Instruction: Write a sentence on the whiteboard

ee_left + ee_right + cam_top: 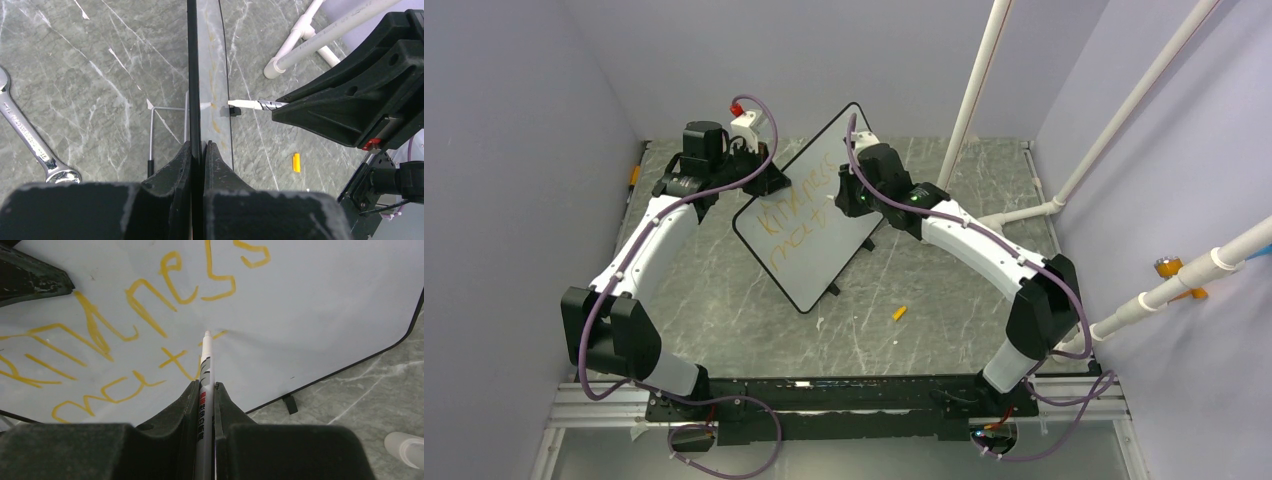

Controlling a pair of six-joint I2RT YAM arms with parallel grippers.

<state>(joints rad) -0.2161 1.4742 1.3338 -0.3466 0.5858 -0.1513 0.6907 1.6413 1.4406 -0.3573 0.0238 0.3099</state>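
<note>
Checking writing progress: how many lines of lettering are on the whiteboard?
2: an upper line and a lower line beneath it, ending near the marker tip. The right arm may hide more.

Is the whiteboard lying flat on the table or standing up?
Standing up. The left gripper clamps the whiteboard by its edge, and the marker in the right gripper is just off its face.

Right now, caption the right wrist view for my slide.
Right gripper holds marker tip just off whiteboard amid orange lettering.
</note>
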